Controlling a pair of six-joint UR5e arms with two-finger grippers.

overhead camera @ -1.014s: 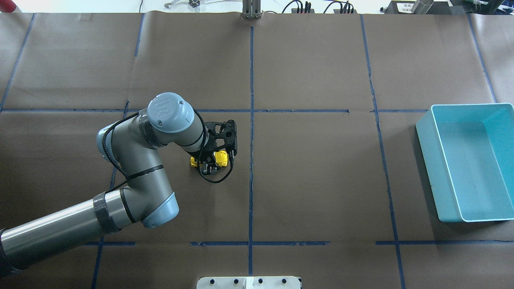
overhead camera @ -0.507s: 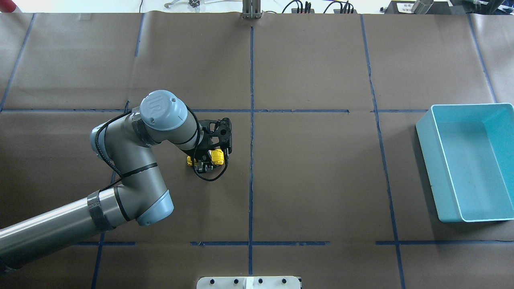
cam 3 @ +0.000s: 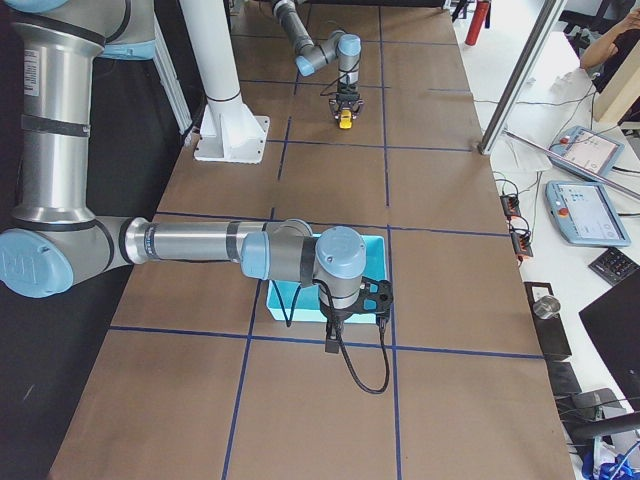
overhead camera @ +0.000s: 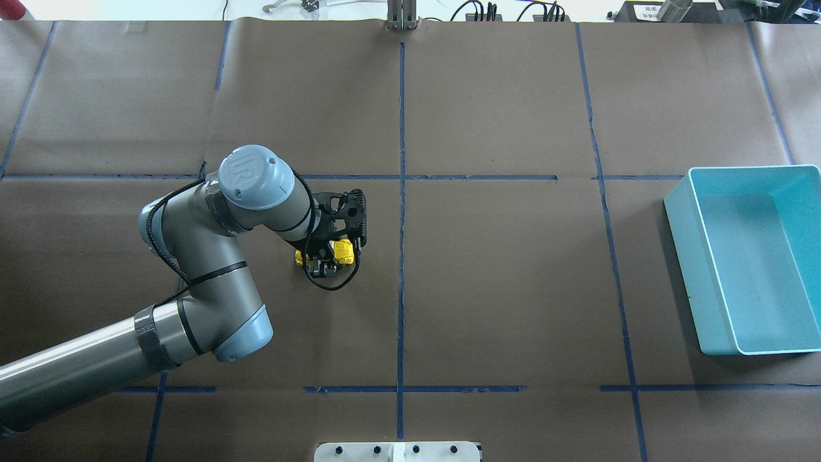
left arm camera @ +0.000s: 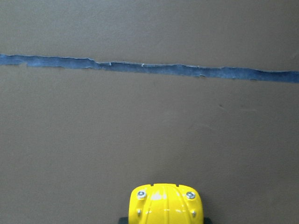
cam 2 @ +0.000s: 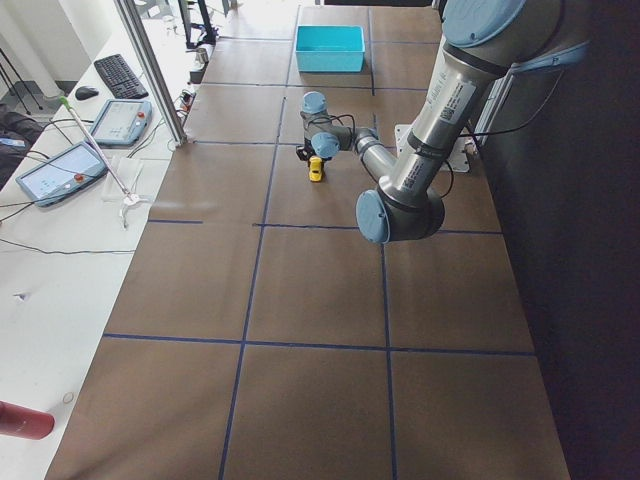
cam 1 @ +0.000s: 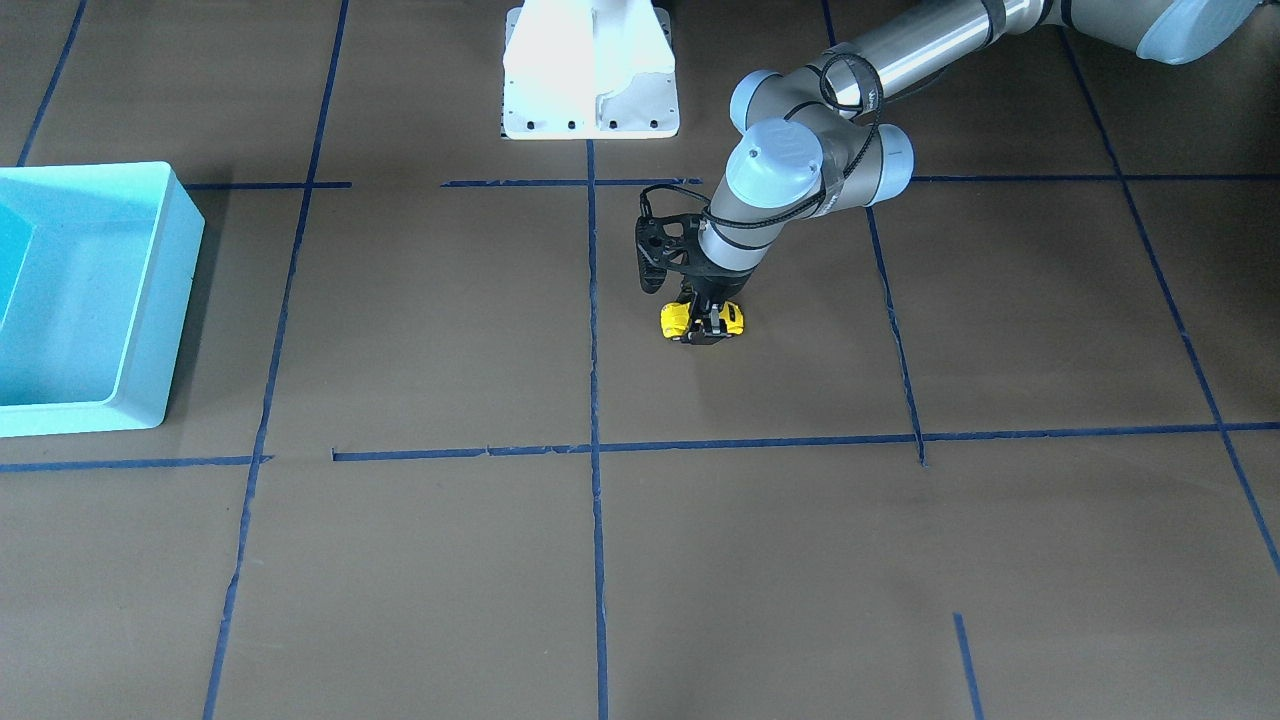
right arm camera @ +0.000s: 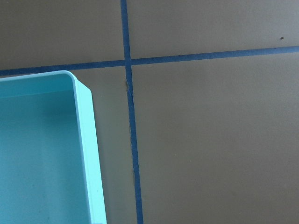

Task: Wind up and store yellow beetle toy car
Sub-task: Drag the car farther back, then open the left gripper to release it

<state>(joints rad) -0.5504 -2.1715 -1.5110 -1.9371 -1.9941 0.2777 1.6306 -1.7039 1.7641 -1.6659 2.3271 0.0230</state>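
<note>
The yellow beetle toy car [overhead camera: 341,251] sits on the brown paper table, left of the centre tape line. My left gripper [overhead camera: 324,260] comes down over it and is shut on its body, with the wheels at table level. In the front-facing view the car [cam 1: 675,319] shows on both sides of the black fingers [cam 1: 705,328]. The left wrist view shows only the car's yellow end [left arm camera: 164,203] at the bottom edge. My right gripper [cam 3: 335,345] shows only in the exterior right view, beside the teal bin; it is open.
A teal bin [overhead camera: 696,276] stands open at the table's right side; its rim [right arm camera: 88,140] fills the left of the right wrist view. Blue tape lines [overhead camera: 401,192] divide the paper into squares. The white robot base [cam 1: 590,70] is at the near edge.
My left arm has slid a short way to the left across the table, taking the gripped yellow car with it. The bin has not moved.
</note>
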